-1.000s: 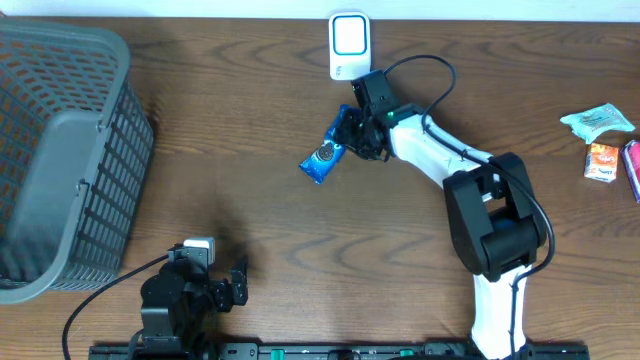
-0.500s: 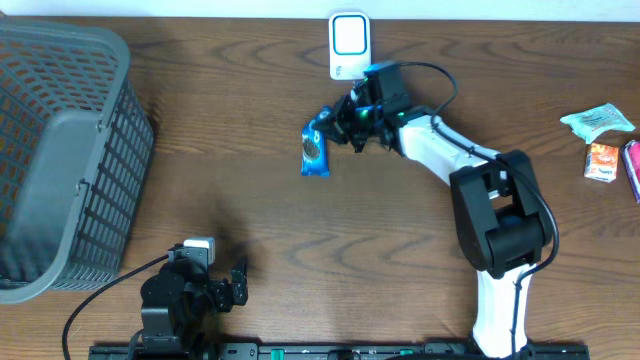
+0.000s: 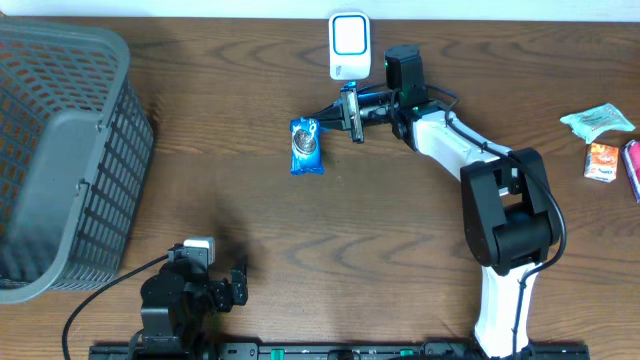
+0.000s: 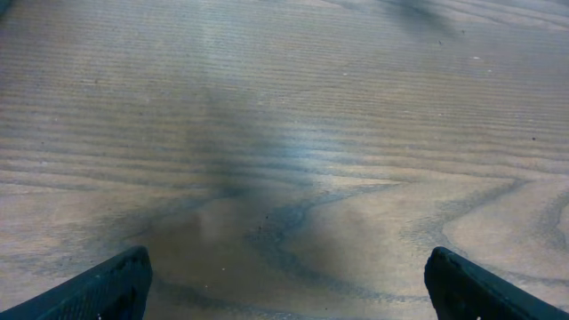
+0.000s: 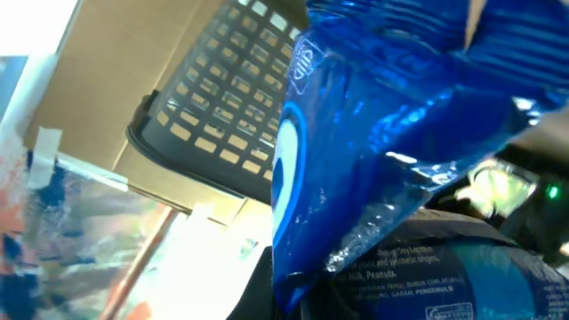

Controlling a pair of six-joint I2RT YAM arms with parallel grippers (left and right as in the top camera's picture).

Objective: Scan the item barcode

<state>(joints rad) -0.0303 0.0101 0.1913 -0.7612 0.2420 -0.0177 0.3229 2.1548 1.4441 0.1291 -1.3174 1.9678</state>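
2 grippers over wooden worktop [image 3: 250,200]. Right gripper [image 3: 325,116] pressed together, pinching blue cookie packet [image 3: 305,147] by one end. Packet near far edge, just left of and in front of white barcode scanner [image 3: 348,45]. Left gripper [image 3: 230,283] spread wide near front edge, holding nothing. Grey basket [image 3: 60,150] at left edge; 3 snack packs [image 3: 597,121] at right edge.

Shop checkout mock-up: scanner [image 3: 349,45], basket [image 3: 108,190]
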